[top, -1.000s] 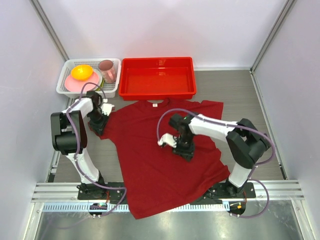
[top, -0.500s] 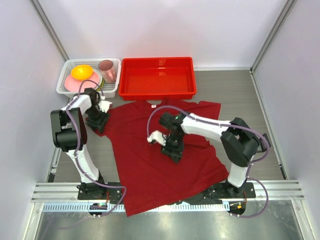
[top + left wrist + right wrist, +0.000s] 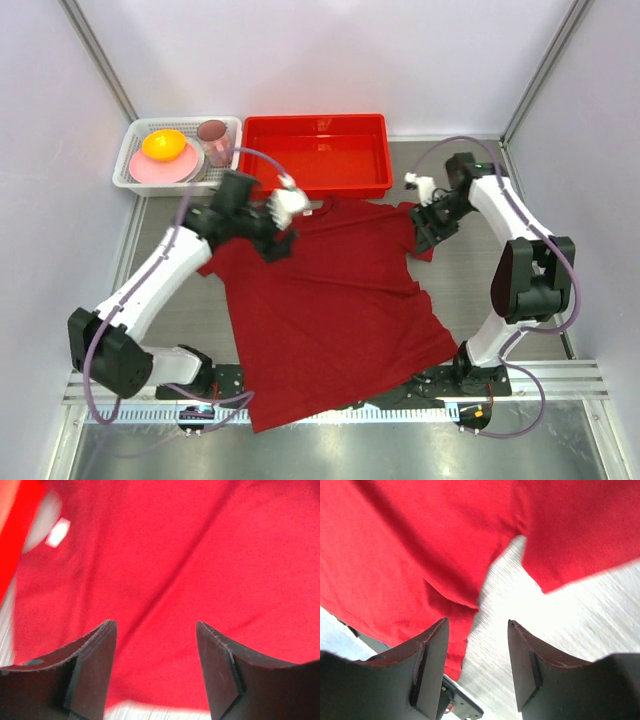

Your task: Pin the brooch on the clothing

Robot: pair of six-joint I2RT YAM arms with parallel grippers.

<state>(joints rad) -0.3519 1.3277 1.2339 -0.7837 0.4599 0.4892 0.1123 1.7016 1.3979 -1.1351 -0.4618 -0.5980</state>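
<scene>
At the far left, we are looking at a white plastic mesh basket (image 3: 130, 178) carrying a pink plate (image 3: 148, 170), a yellow-orange rounded piece (image 3: 163, 145) and a pinkish cup (image 3: 213, 140), all well apart from the work and blocking nothing. Next, the left gripper (image 3: 156, 625) is moving well above the near-collar shoulder of the dark red short-sleeved cotton T-shirt (image 3: 330, 300), its jaws standing wide with only cloth showing beneath them. We are judging that it is only passing over the fabric by the neckline, where a pin would sensibly go. The shirt is lying spread on the grey metal table (image 3: 480, 180), collar away from the arm bases, and its small white neck label (image 3: 59, 531) is showing inside the collar. Just beyond the collar, the bright red rectangular plastic tray (image 3: 315, 188) is sitting close enough to crowd any reach from that side. Further right, the right gripper (image 3: 477, 621) is hanging over the gap between the shirt's body and its sleeve (image 3: 580, 535), jaws parted and holding nothing, beside a small fold of cloth. We are not finding the small round pale-rimmed brooch in any view; neither tool is carrying it, so we are reckoning that the pinning is not yet under way.
</scene>
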